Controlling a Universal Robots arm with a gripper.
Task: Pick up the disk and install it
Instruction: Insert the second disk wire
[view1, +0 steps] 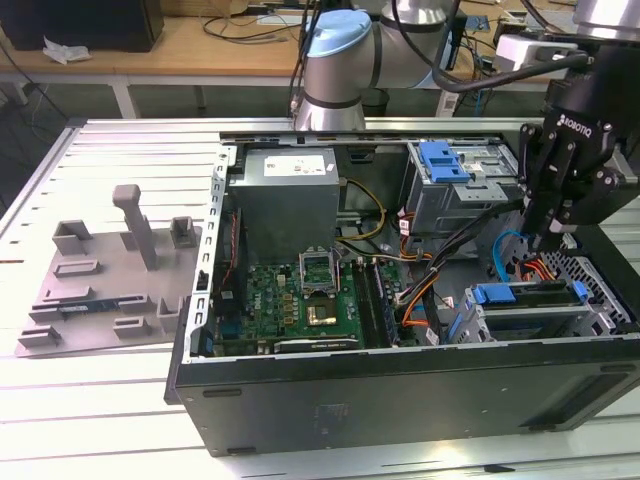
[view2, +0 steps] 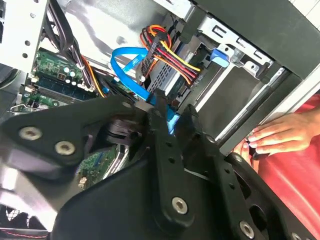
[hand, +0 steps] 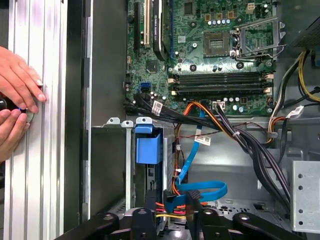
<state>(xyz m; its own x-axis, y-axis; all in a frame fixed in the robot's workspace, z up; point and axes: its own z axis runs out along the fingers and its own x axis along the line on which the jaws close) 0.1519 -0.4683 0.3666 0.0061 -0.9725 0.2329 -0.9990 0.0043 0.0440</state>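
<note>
Gripper: over the case's drive bay — whether it grips anything, can't tell.
First wrist view: hands on the table.
Surface: slotted aluminium.

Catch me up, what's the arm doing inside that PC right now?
The arm's gripper is lowered into the open computer case, at the drive bay end on the exterior view's right. Its fingers sit at a blue cable and its connector beside the drive cage. Whether they grip anything can't be told. A blue-framed disk sits in the cage. A person's hands rest at the case's outer edge.
</note>
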